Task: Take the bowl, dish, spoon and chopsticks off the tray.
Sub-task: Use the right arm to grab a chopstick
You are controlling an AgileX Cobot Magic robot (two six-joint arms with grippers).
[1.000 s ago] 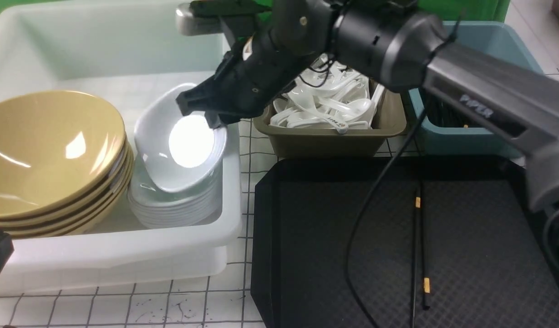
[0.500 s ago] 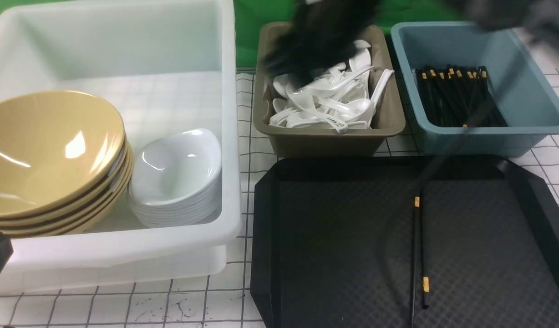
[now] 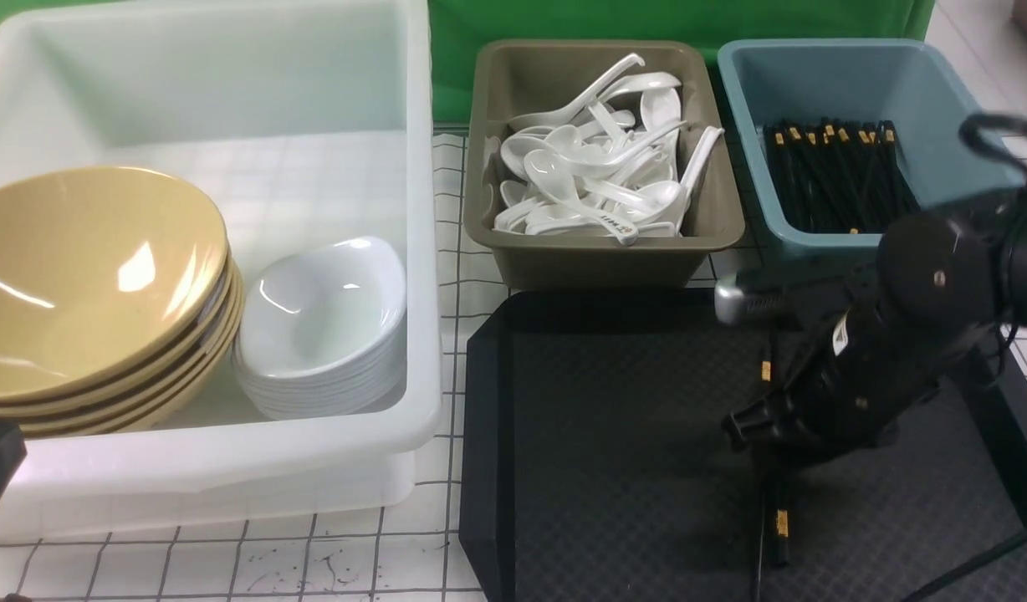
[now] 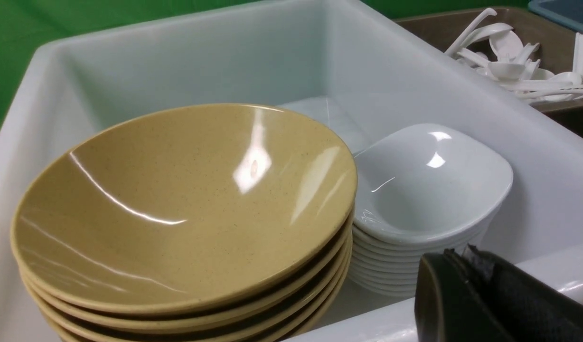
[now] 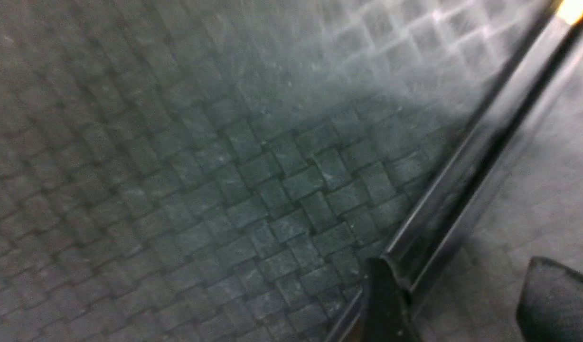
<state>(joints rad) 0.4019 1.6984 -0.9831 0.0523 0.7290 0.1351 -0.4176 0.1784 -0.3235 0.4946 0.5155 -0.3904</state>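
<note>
Chopsticks (image 3: 779,535), black, gold-banded, lie under parted fingers of right hand (image 5: 469,299); left hand (image 4: 455,285) closed.

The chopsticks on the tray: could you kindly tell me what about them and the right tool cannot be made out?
The chopsticks: front view, middle stretch hidden behind the right arm; right wrist view, ends cut off by the edges.
The right tool: front view, tips hidden under its own body; right wrist view blurred, so contact with the chopsticks is unclear.
The tray: front view, near edge cut off by the frame.
</note>
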